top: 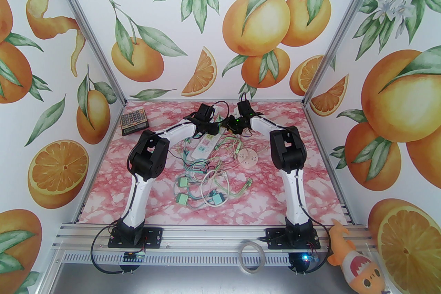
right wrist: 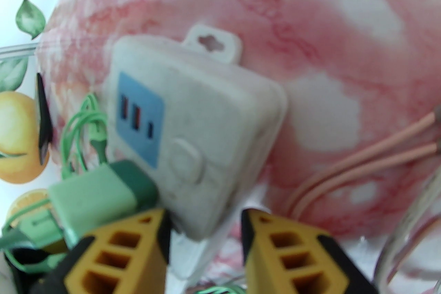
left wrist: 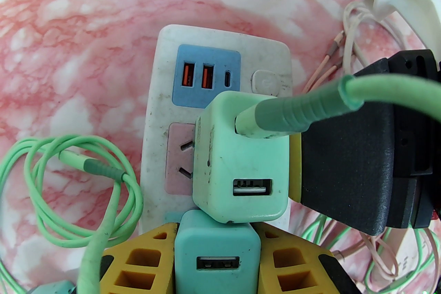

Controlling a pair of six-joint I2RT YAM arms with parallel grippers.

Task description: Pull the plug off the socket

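Left gripper (left wrist: pixel 217 229) clamps teal plug (left wrist: pixel 217 251) on power strip (left wrist: pixel 162 79)
Right gripper (right wrist: pixel 203 216) is at the power strip's right side, grip unclear; mint plug (left wrist: pixel 241 161) sits just beyond the teal plug.

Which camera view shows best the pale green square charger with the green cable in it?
The left wrist view: the pale green square charger sits sharp on the white power strip, its cable and free port plain. The right wrist view gives the charger blurred, from the side. In the top external view it is too small to tell.
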